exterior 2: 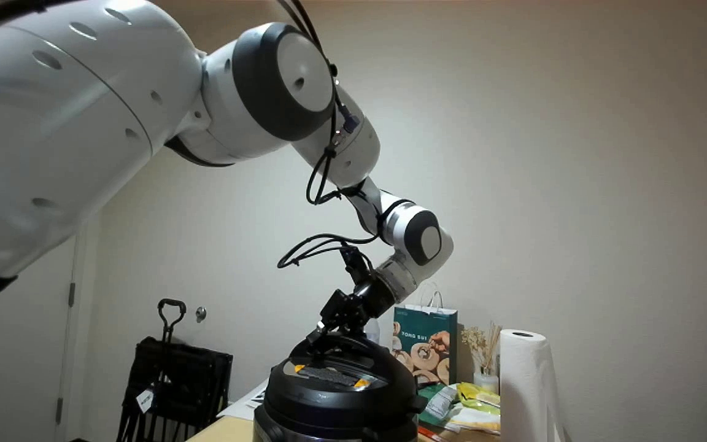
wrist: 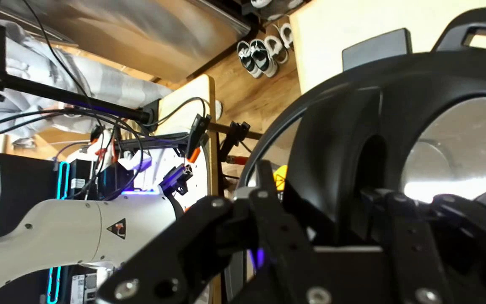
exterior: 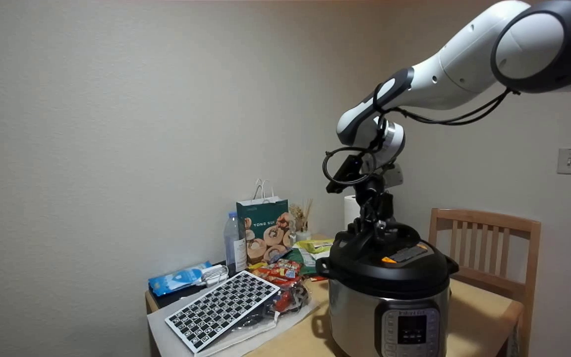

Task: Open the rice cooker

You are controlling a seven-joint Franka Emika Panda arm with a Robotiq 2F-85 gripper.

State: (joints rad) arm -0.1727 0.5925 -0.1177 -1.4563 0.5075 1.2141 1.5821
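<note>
The rice cooker (exterior: 355, 317) is a steel cylinder with a dark front panel, upright on the table. Its black domed lid (exterior: 389, 281) sits on the body, and it also shows in an exterior view (exterior 2: 335, 405) and the wrist view (wrist: 399, 69). My gripper (exterior: 369, 229) points down at the lid's black top handle (exterior 2: 363, 345). In the wrist view, my gripper's fingers (wrist: 319, 181) are apart on either side of the handle (wrist: 331, 143). The near-left finger is pressed against it. The other finger lies by the handle's dark slot; its contact is unclear.
A checkered board (exterior: 223, 310), snack bags (exterior: 278, 270), a bottle (exterior: 236, 243) and a green paper bag (exterior: 265, 230) stand beside the cooker. A paper towel roll (exterior 2: 525, 387) stands close by. A wooden chair (exterior: 484, 248) is behind the table.
</note>
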